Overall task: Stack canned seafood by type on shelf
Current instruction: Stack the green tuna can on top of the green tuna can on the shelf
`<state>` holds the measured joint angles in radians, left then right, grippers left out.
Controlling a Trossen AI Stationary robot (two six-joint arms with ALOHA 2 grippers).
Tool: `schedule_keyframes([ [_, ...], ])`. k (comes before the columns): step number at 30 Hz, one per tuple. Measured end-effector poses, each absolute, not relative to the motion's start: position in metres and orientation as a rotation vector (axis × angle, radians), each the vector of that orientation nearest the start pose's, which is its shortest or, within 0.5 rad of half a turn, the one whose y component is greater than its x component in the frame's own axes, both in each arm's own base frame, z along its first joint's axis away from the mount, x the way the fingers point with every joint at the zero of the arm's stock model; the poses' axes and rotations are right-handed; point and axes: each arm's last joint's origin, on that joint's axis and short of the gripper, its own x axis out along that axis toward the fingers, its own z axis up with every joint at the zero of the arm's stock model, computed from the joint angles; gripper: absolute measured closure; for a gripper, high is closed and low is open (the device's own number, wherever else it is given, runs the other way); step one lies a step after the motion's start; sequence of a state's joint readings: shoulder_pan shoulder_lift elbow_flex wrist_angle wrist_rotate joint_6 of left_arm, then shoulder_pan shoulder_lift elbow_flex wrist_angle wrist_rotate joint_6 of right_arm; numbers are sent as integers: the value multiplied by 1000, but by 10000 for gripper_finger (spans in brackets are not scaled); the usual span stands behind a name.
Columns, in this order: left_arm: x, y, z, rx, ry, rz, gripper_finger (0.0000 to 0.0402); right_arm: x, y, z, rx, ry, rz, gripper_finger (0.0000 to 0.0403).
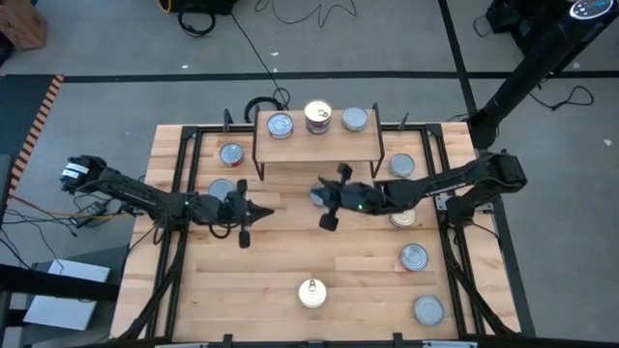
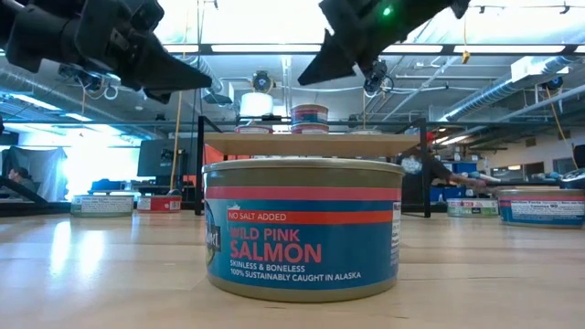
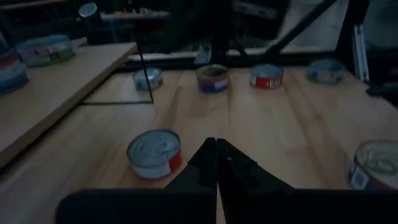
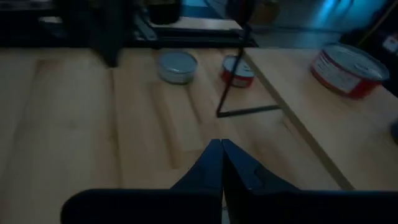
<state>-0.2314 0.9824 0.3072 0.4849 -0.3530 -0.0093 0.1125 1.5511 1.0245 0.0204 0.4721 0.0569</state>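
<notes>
Light-wood shelf (image 1: 319, 147) sits at upper centre of the high view, its long axis running left to right, with four upright tins (image 1: 317, 118) along its top, the middle two stacked one on the other. Other tins stand upright on the table (image 1: 290, 261): two left of the shelf, several down the right side, one (image 1: 311, 292) at lower centre, labelled salmon. Left end effector (image 1: 263, 212), fingers pressed together and empty, hovers left of centre, its arm reaching in from the left. Right end effector (image 1: 314, 196), likewise closed and empty, points left just below the shelf, its arm stretched in from the right.
</notes>
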Motion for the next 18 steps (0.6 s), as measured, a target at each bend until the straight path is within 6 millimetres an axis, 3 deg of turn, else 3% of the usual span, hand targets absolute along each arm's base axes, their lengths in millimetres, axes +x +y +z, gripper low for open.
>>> schedule_keyframes([
  [9, 196, -40, 206, 65, 244, 31, 396, 316, 85, 256, -186, 489, -346, 398],
  [18, 195, -52, 206, 91, 249, -59, 396, 293, 112, 255, -194, 551, -297, 400],
])
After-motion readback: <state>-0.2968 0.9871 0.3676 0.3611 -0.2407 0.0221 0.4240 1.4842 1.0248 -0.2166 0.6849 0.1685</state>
